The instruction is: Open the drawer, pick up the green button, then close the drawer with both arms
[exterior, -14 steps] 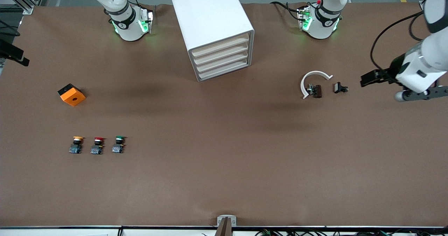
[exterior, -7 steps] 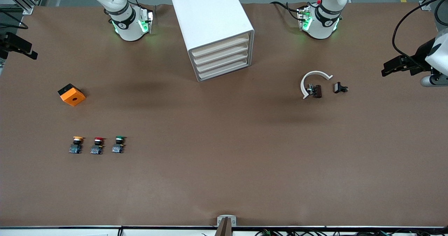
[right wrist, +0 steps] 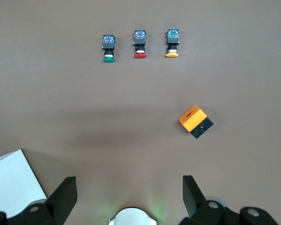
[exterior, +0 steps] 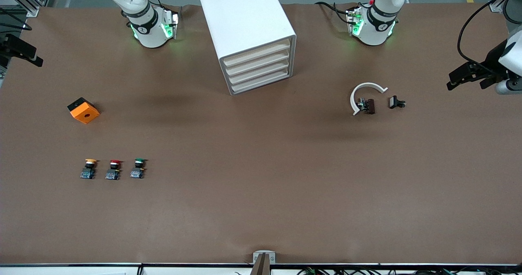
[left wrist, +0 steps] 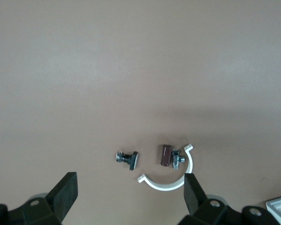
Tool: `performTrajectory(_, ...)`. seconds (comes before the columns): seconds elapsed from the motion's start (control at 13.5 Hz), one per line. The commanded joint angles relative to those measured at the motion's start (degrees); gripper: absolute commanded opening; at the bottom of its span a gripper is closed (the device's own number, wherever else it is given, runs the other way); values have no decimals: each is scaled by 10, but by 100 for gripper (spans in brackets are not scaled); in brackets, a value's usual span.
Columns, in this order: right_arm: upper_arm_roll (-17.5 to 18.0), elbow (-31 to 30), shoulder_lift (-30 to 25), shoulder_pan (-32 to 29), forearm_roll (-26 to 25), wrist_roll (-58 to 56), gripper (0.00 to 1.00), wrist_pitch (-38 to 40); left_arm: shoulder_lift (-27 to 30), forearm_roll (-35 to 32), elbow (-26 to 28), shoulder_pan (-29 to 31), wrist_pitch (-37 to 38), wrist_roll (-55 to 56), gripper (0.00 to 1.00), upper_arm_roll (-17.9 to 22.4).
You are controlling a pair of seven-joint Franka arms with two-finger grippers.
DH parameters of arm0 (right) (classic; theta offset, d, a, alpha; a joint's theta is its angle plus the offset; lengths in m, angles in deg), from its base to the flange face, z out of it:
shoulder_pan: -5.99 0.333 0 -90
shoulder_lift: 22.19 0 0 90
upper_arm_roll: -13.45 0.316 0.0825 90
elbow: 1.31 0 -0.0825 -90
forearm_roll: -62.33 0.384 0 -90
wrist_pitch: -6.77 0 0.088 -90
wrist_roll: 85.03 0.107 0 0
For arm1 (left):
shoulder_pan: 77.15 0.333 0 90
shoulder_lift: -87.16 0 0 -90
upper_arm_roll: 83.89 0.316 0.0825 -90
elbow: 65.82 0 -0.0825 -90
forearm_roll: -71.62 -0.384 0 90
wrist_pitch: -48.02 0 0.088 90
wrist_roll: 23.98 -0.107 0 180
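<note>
1. Two pincers are hanging with fingers spread wide and empty: the left pincer over the left arm's end of the worktop, the right pincer over the right arm's end.
2. Well apart from both, the green-capped button is lying beside the red-capped one, nearer the front camera than the cabinet.
3. All four drawers are sitting shut.
4. Both arms are largely cut off by the front view's edges.
</note>
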Motion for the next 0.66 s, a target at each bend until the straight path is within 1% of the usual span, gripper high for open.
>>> performTrajectory(0.0,4,-2,-9,-7,7,-8,100,6,-29,-14,-55,31,1,16,100,-50)
performTrajectory(0.15,5,-2,-12,-7,7,-7,100,10,-44,-14,-81,17,3,46,100,-49)
performTrajectory(0.22,5,-1,-12,-7,8,-8,100,16,-45,-14,-84,3,3,52,100,-40)
performTrajectory(0.37,5,-2,-13,-2,7,-8,100,21,-44,-14,-90,-33,3,52,100,7)
performTrajectory(0.44,4,-2,-13,-1,8,-9,100,24,-44,-14,-94,-31,8,46,100,20)
performTrajectory(0.59,4,-3,-13,4,7,-9,100,24,-44,-14,-93,-17,9,23,100,20)
